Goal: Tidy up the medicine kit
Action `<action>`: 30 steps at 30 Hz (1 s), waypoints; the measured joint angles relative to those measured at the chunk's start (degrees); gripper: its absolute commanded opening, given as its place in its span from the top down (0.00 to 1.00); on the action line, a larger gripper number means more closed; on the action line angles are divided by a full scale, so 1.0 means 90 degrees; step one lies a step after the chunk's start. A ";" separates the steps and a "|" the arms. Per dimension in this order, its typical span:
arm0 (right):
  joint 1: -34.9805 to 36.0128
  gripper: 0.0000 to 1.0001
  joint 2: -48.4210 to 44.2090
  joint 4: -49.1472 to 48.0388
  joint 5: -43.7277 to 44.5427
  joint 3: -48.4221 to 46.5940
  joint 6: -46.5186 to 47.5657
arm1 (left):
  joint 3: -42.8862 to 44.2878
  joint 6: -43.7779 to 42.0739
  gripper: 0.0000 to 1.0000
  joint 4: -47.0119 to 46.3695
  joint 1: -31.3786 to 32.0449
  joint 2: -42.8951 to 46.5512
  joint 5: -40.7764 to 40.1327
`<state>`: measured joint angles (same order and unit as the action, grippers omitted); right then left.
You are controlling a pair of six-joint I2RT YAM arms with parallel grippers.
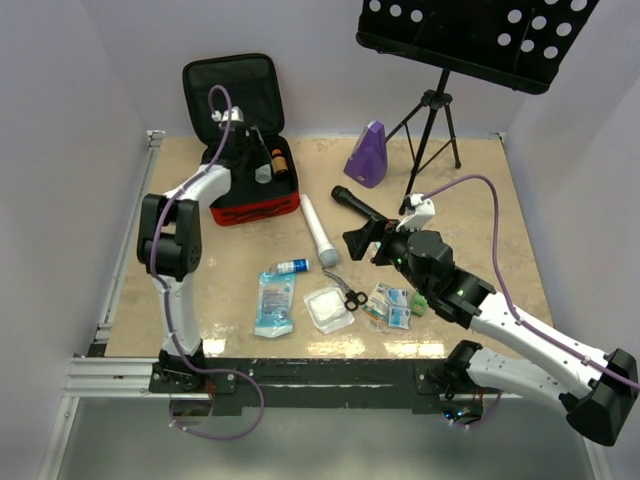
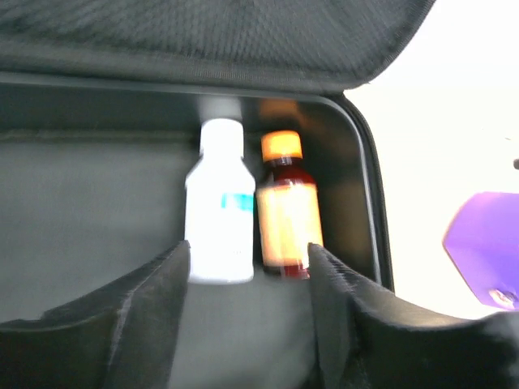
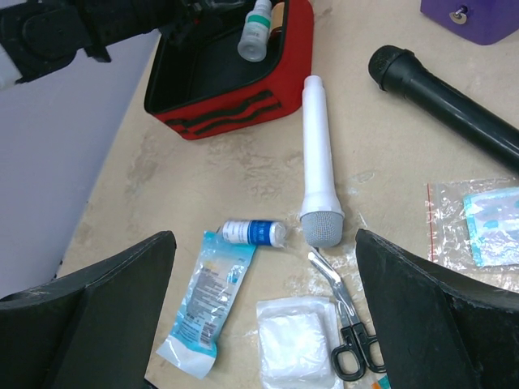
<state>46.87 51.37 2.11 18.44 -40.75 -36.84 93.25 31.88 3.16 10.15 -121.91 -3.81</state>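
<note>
The medicine kit lies open at the back left, red outside with a black lining, its lid standing up. Inside it lie a white bottle and an amber bottle with an orange cap. My left gripper is open and empty inside the kit, just short of the two bottles. My right gripper is open and empty above the loose items. Below it lie a small blue-and-white bottle, a blue packet, a gauze pad and scissors. The kit also shows in the right wrist view.
A white microphone and a black microphone lie mid-table. A purple metronome stands at the back, beside a music stand on a tripod. A clear bag of packets lies near the front.
</note>
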 measured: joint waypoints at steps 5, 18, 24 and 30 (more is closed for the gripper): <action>0.0000 0.02 0.0000 -0.0058 -0.0005 0.0000 0.0000 | -0.0993 -0.0022 0.68 -0.0282 0.0000 0.0840 -0.0010; 0.0000 0.02 -0.0109 -0.0053 -0.0002 0.0000 -0.0005 | -0.0733 -0.0403 0.68 -0.0049 -0.0002 0.0010 -0.0593; 0.0000 0.02 -0.0129 -0.0010 0.0005 0.0002 -0.0005 | -0.0471 -0.0498 0.66 -0.0061 0.0000 -0.0481 -0.0423; 0.0000 0.02 -0.0124 0.0012 0.0007 0.0000 0.0002 | -0.0877 -0.0491 0.48 -0.0010 -0.0019 0.0005 -0.0665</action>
<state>46.87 50.26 2.22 18.50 -40.75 -36.82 85.36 27.46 3.07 9.98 -121.86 -9.80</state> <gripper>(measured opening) 0.985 0.458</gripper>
